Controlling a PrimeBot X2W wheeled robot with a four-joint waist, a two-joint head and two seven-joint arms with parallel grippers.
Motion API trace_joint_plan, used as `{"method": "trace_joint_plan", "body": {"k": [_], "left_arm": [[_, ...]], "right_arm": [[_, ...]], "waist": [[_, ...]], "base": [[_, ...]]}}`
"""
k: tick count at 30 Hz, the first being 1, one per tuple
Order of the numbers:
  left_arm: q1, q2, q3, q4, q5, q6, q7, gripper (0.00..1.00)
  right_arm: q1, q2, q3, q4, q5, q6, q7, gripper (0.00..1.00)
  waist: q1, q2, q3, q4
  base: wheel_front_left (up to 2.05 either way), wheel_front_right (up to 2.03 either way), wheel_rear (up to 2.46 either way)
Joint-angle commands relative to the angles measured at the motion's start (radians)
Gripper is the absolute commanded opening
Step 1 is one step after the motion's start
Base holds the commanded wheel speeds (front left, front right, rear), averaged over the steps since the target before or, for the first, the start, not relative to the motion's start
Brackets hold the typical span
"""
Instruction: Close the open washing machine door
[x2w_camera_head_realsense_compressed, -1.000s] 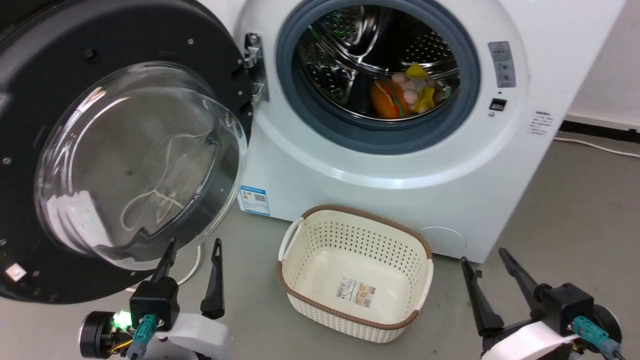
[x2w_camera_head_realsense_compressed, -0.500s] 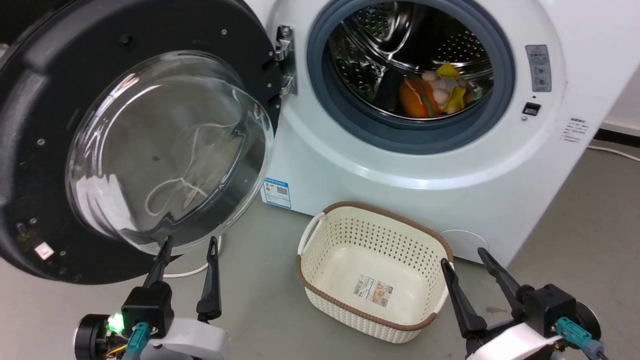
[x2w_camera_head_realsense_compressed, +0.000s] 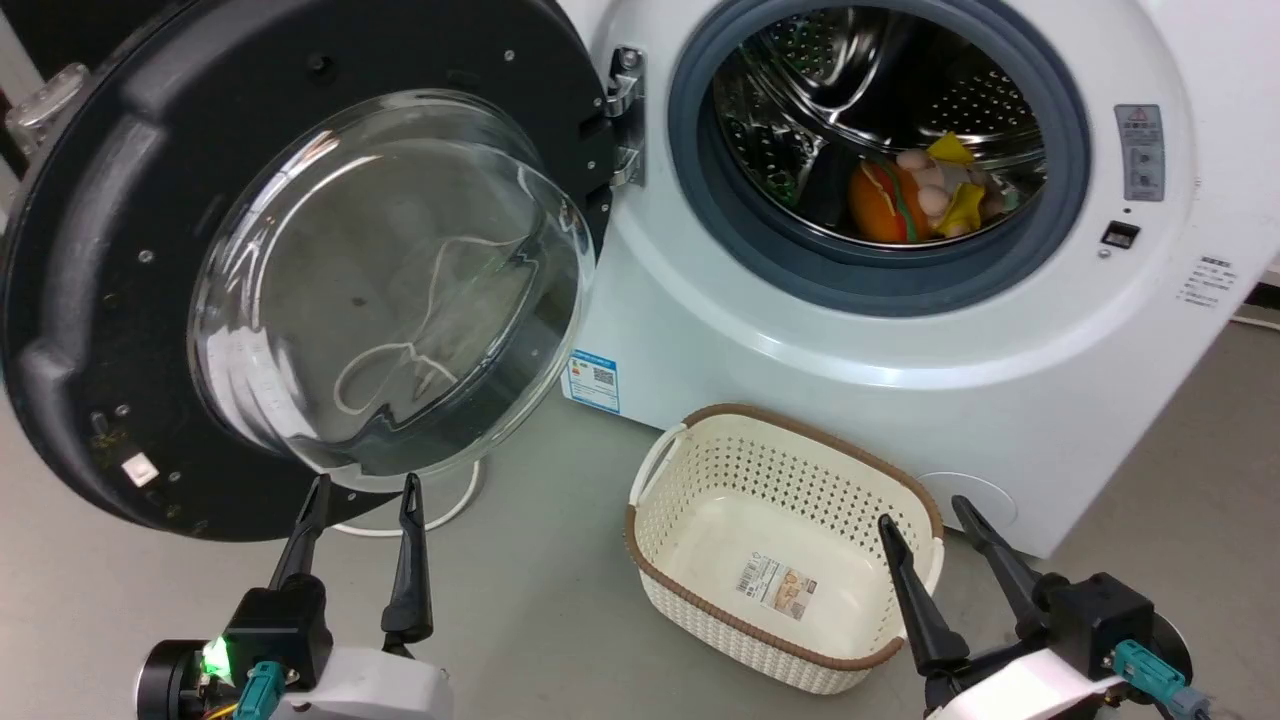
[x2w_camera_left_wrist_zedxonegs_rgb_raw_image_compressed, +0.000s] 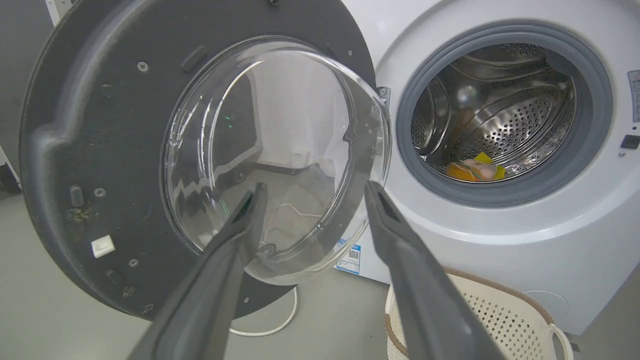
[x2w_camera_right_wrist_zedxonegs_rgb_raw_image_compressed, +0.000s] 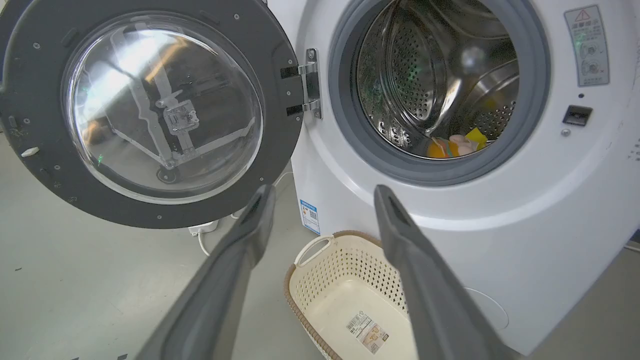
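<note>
Since the door (x2w_camera_head_realsense_compressed: 100, 250) is swung wide open to the left of the washer (x2w_camera_head_realsense_compressed: 800, 400), hanging off its hinge (x2w_camera_head_realsense_compressed: 625, 120), its inner side faces the head cam: black rim around the bulging glass (x2w_camera_head_realsense_compressed: 380, 280). The drum (x2w_camera_head_realsense_compressed: 800, 60) is open, grey gasket (x2w_camera_head_realsense_compressed: 880, 295) round it, with some orange and yellow toys (x2w_camera_head_realsense_compressed: 905, 195) sitting at the bottom. Left end effector (x2w_camera_head_realsense_compressed: 364, 482) is low in front of the door, fingers spread and empty, tips just under the glass's lower edge; can't tell if they touch it. Right end effector (x2w_camera_head_realsense_compressed: 922, 510) is spread too, holding nothing, tips over the far right corner of the cream basket (x2w_camera_head_realsense_compressed: 700, 440), which sits on the floor (x2w_camera_head_realsense_compressed: 550, 600) right in front of the washer. A white cable (x2w_camera_head_realsense_compressed: 455, 510) loops on the floor under the door.
</note>
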Motion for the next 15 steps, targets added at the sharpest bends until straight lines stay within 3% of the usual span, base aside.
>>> {"method": "trace_joint_plan", "body": {"k": [1, 4, 5, 6, 7, 15], "left_arm": [[0.01, 0.001, 0.002, -0.007, -0.003, -0.003, -0.009, 1.0], [0.01, 0.0, 0.004, -0.006, -0.005, -0.008, -0.015, 1.0], [0.011, 0.0, 0.004, -0.003, -0.007, -0.011, -0.017, 0.84], [0.013, 0.0, 0.004, 0.003, -0.011, -0.016, -0.02, 0.07], [0.015, 0.001, 0.003, 0.009, -0.012, -0.022, -0.022, 0.0], [0.005, 0.004, 0.032, -0.006, -0.039, -0.045, -0.038, 0.0]], "right_arm": [[-0.004, 0.002, 0.002, 0.003, 0.012, 0.0, -0.008, 1.0], [0.0, 0.002, 0.002, 0.003, 0.019, 0.0, -0.014, 1.0], [0.002, 0.002, 0.002, 0.003, 0.021, 0.0, -0.016, 1.0], [0.003, 0.002, 0.002, 0.003, 0.023, 0.0, -0.018, 1.0], [0.005, 0.002, 0.002, 0.003, 0.027, 0.0, -0.021, 1.0], [0.02, 0.002, 0.0, -0.005, 0.041, 0.001, -0.037, 1.0]], "waist": [[0.0, 0.0, 0.0, 0.006], [0.0, 0.0, 0.001, 0.019], [0.0, 0.0, 0.002, 0.023], [0.0, 0.0, 0.002, 0.027], [0.0, 0.0, 0.002, 0.031], [0.0, 0.0, 0.017, 0.066]], "base": [[0.0, 0.0, 0.0], [0.0, 0.0, 0.0], [0.0, 0.0, 0.0], [0.0, 0.0, 0.0], [0.0, 0.0, 0.0], [0.0, 0.0, 0.0]]}}
